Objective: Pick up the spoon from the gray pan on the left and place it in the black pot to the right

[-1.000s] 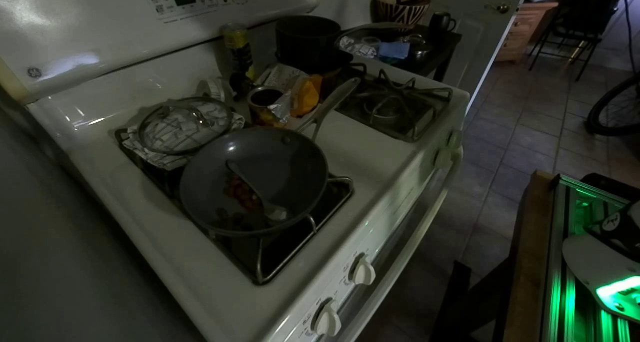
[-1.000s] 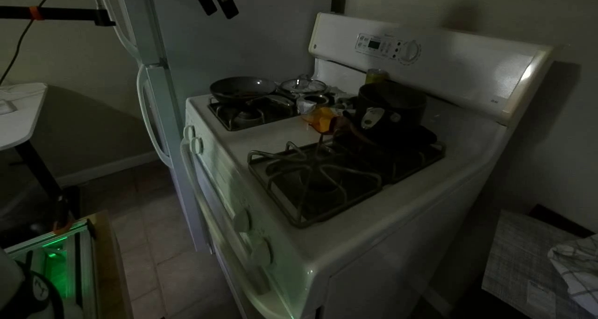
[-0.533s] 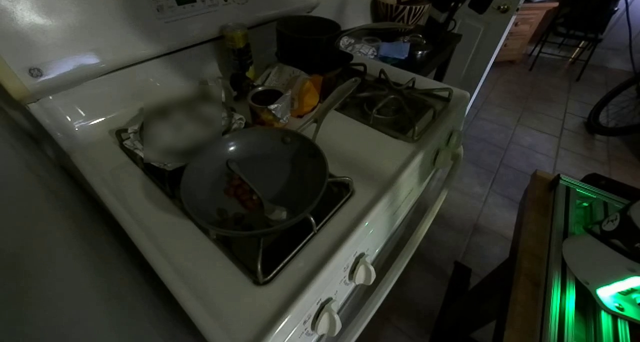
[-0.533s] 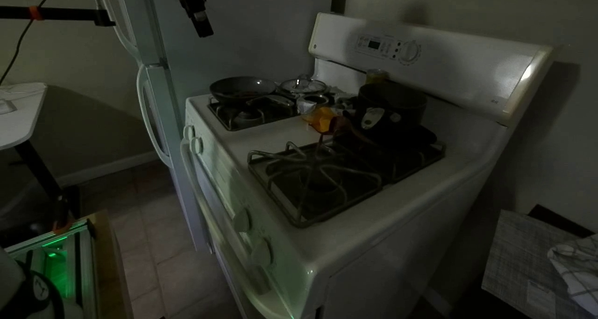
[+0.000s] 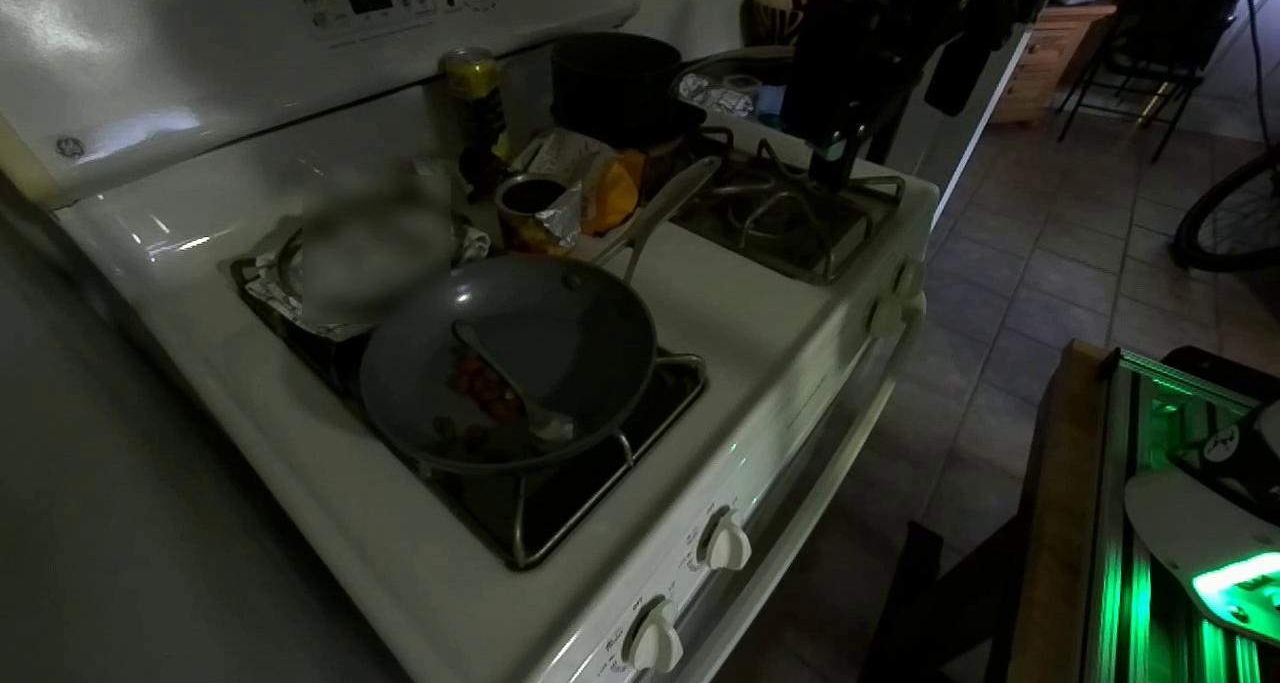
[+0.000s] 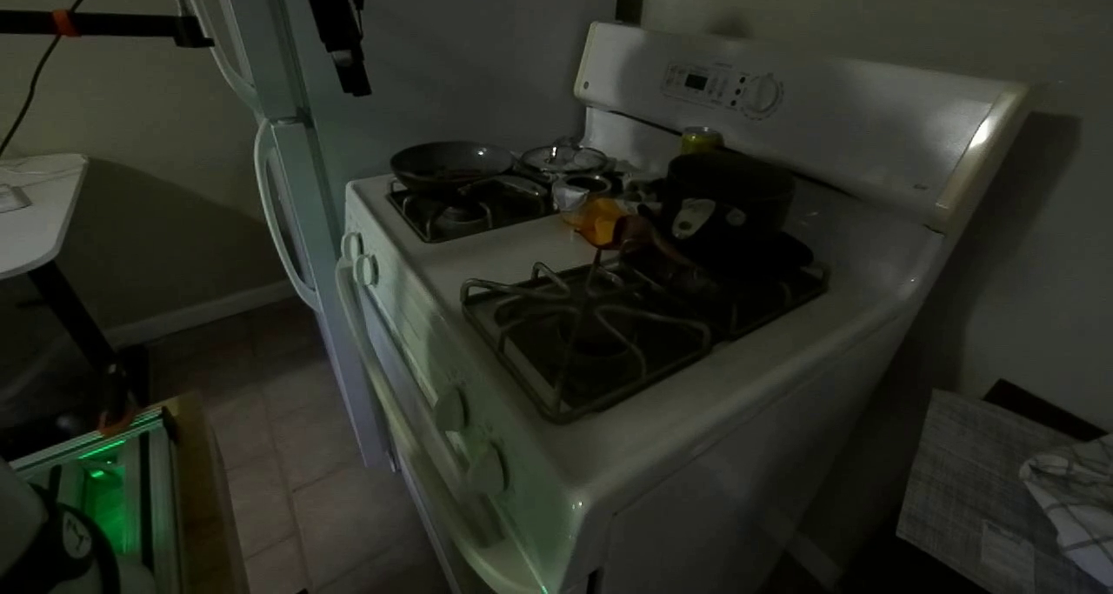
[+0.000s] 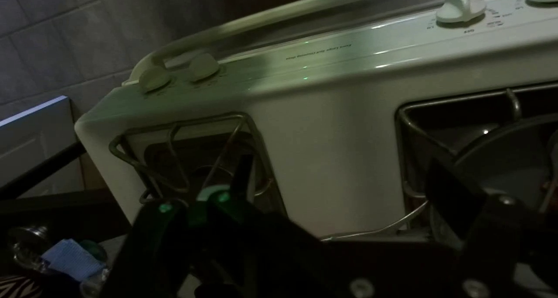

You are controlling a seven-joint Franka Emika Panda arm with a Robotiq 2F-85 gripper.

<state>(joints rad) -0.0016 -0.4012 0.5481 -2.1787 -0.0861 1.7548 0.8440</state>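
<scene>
The spoon (image 5: 549, 424) lies in the gray pan (image 5: 595, 348) in an exterior view, its pale head toward the stove front, over reddish pieces. The pan also shows in an exterior view (image 6: 452, 164) and at the right of the wrist view (image 7: 501, 169). The black pot (image 5: 615, 88) stands at the back of the stove; it also shows in an exterior view (image 6: 730, 190). My gripper (image 5: 893, 118) hangs above the front burner near the pot, away from the pan. In the wrist view its fingers (image 7: 342, 176) are wide apart with nothing between them. In an exterior view its fingertips (image 6: 352, 79) are at the top.
The pan's handle (image 5: 668, 201) points across the stove between pan and front burner grate (image 5: 770, 218). An opened can (image 5: 533, 203), an orange packet (image 5: 613, 193) and a yellow-black canister (image 5: 475, 103) stand behind. A lid over cloth (image 5: 375, 248) is blurred. Knobs line the front.
My gripper has come down into view at the top right of an exterior view, and moved left and down in an exterior view. The spoon, pan and pot have not moved.
</scene>
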